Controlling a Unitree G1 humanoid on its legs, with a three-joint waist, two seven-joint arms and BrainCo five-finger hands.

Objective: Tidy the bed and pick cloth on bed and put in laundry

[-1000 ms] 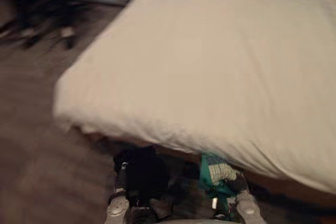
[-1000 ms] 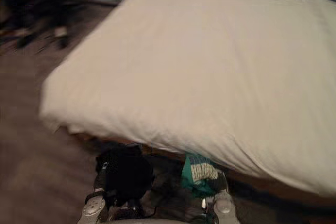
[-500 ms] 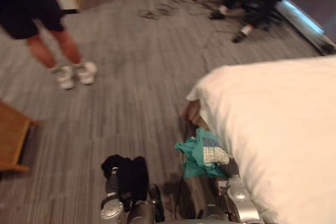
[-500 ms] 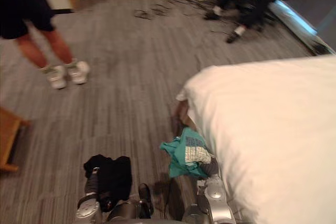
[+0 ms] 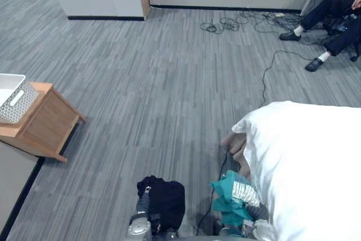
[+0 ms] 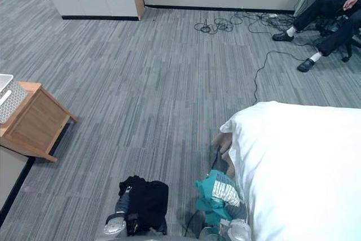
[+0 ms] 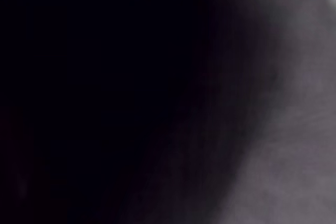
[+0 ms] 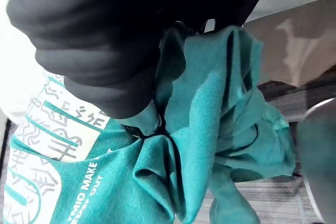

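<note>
Your view swung from the white padded bed (image 5: 304,162) to the floor (image 5: 158,83). Beside its corner, right hand (image 8: 94,40) pinches teal printed cloth (image 5: 231,198); left hand (image 5: 144,201) hides under black cloth (image 5: 166,198), grip unclear, so walking may drop it

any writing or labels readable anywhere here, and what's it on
Teal cloth with a white printed patch: white lettering runs beside the patch in the right wrist view, but folds crease it and cut it off; no whole line reads.
Same cloth in the eye views: print too small to read.
Black cloth, white perforated basket, white bed: no text visible.
</note>
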